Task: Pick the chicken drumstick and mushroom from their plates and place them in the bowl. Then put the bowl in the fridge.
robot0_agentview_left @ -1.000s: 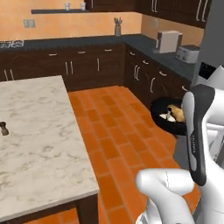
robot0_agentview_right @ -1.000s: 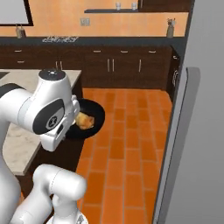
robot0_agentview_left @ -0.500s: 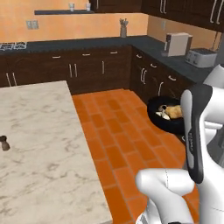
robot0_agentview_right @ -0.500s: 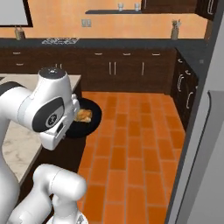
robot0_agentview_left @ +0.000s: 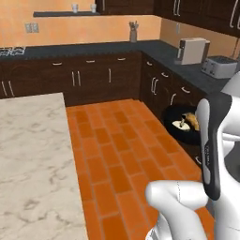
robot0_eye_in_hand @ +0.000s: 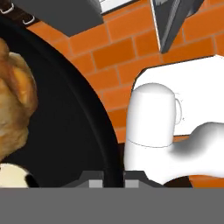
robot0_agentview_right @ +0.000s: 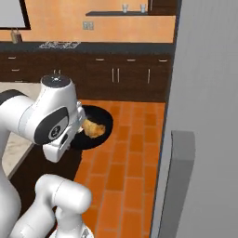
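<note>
Jaws pressed nearly together: your gripper (robot0_eye_in_hand: 107, 178) pinches the rim of the round black glossy bowl (robot0_eye_in_hand: 83, 127), its two dark fingertips (robot0_eye_in_hand: 92, 180) rising on either side of that rim at the six o'clock edge of the hand view. You can read no brand, label or writing on the bowl. Inside the bowl you have the golden-brown chicken drumstick (robot0_eye_in_hand: 13, 109) at nine o'clock of the hand view and the small pale cream mushroom (robot0_eye_in_hand: 11, 176) at seven o'clock, just below the drumstick. In the left base view the bowl hangs above the orange brick floor (robot0_agentview_left: 117, 150), in front of the dark cabinets (robot0_agentview_left: 159, 89). Your white arm (robot0_agentview_right: 46, 118) is folded, carrying the bowl beside its forearm. The tall silver-grey fridge (robot0_agentview_right: 204, 93) stands at three o'clock of the right base view.
</note>
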Available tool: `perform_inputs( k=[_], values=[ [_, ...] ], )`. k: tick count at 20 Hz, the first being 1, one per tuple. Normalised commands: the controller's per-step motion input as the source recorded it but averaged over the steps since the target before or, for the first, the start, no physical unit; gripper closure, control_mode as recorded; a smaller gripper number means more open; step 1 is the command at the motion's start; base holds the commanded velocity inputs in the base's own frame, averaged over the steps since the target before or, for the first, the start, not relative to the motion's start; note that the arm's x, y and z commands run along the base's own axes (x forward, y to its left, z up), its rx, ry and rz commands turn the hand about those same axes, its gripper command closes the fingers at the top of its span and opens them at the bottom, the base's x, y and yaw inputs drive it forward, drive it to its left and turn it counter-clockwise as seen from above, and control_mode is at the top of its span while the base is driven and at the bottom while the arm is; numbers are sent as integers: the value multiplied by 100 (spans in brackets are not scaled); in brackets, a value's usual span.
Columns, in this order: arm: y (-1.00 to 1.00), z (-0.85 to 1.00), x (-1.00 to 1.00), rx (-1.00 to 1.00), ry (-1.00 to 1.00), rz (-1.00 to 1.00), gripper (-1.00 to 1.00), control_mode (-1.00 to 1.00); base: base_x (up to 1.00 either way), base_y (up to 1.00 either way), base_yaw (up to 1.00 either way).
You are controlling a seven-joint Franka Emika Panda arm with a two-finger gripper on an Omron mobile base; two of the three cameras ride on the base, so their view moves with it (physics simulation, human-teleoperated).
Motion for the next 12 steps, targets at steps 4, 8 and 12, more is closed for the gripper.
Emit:
perform_inputs(
  k=[4, 8, 12],
  values=[
    [0, 0, 0, 0, 0, 0, 100, 100, 100, 37, 0],
    [0, 0, 0, 0, 0, 0, 100, 100, 98, 42, -2],
    [0, 0, 0, 0, 0, 0, 100, 100, 58, 63, -56]
  ],
)
